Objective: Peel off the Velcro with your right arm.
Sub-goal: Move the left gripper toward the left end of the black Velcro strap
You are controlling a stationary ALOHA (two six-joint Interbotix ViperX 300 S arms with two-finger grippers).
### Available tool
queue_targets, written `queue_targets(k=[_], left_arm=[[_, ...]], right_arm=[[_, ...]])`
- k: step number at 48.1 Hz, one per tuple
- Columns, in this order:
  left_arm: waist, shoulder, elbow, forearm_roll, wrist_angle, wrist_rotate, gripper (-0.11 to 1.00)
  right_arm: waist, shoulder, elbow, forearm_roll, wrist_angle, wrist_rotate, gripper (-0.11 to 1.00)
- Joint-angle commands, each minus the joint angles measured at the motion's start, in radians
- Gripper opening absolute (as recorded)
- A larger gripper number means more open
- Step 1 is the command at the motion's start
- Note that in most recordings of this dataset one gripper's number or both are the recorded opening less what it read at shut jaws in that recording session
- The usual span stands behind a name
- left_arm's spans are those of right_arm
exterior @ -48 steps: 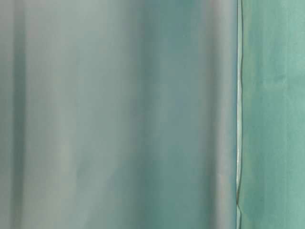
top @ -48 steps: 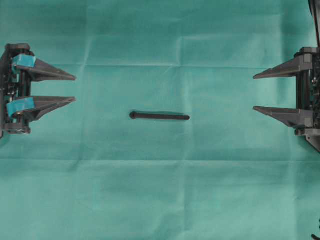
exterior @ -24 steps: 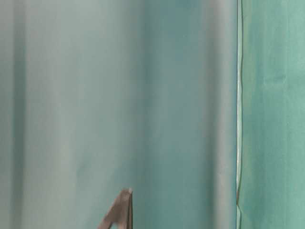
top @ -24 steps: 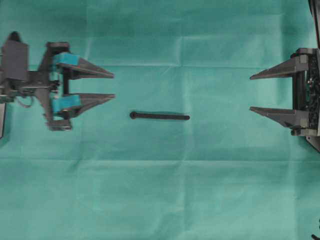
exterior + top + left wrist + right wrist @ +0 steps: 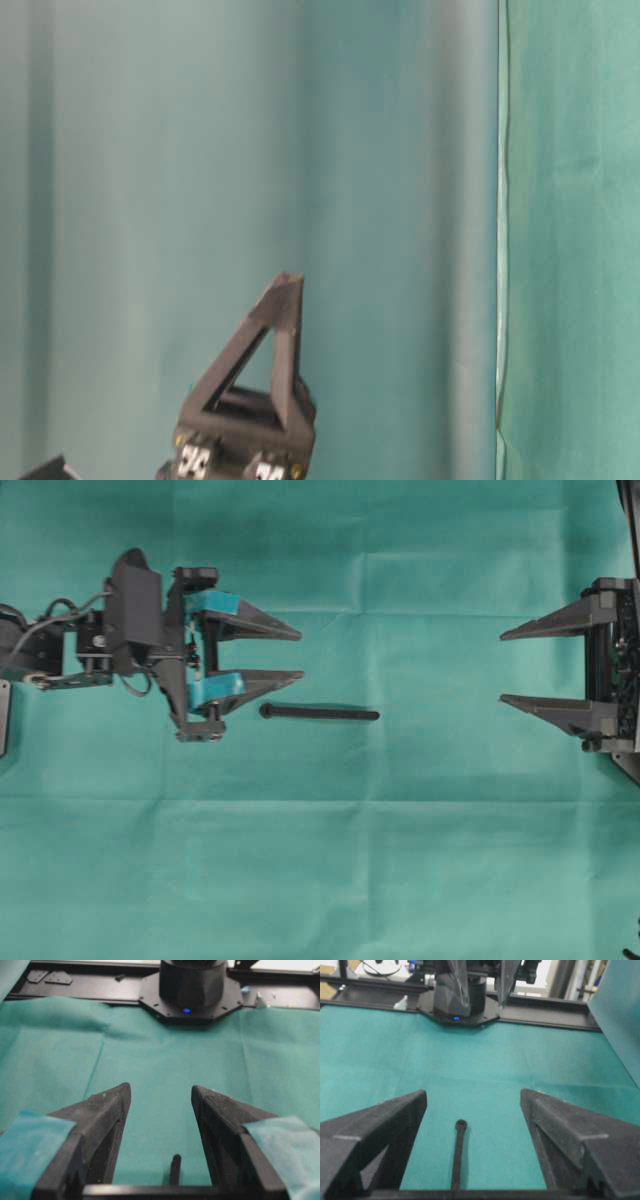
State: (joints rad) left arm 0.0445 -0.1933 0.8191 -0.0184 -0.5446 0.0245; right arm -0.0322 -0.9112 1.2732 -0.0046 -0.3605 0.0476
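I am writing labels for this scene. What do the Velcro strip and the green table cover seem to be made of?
The Velcro strip: probably a soft woven or fuzzy synthetic, matte black with no shine; its texture is too small to confirm. The green table cover: apparently a thin non-woven or paper-like cloth, matte, with straight fold creases and soft wrinkles.

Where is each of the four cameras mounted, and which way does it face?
Overhead: straight down on the green cloth; slim black Velcro strip mid-frame, teal-patched left claw, all-black right claw.
Table-level: low, facing draped green fabric; only one claw's triangular finger shows.
Left wrist: behind the open left claw, facing the opposite arm's base.
Right wrist: behind the open right claw, looking along the strip.
Shared: the strip shows overhead and in both wrist views.
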Motion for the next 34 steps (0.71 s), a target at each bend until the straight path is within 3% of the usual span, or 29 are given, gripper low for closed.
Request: queue_targets(k=[1,11,24,34], left_arm=[[0.002,0.009,-0.044,-0.002,0.009,0.000,0.53],[0.003,0.029,-0.092,-0.002,0.155,-0.003,0.53],[0.005,0.058,-0.187,-0.002,0.462,-0.002,0.53],[0.005,0.086,-0.239,-0.002,0.632,0.005,0.53]], right_arm=[[-0.002,0.002,-0.009,-0.002,-0.011,0.000,0.50],[-0.002,-0.002,-0.003,-0.002,-0.011,0.000,0.50],[-0.002,-0.002,-0.003,-0.002,-0.011,0.000,0.50],[-0.002,-0.002,-0.003,-0.002,-0.011,0.000,0.50]])
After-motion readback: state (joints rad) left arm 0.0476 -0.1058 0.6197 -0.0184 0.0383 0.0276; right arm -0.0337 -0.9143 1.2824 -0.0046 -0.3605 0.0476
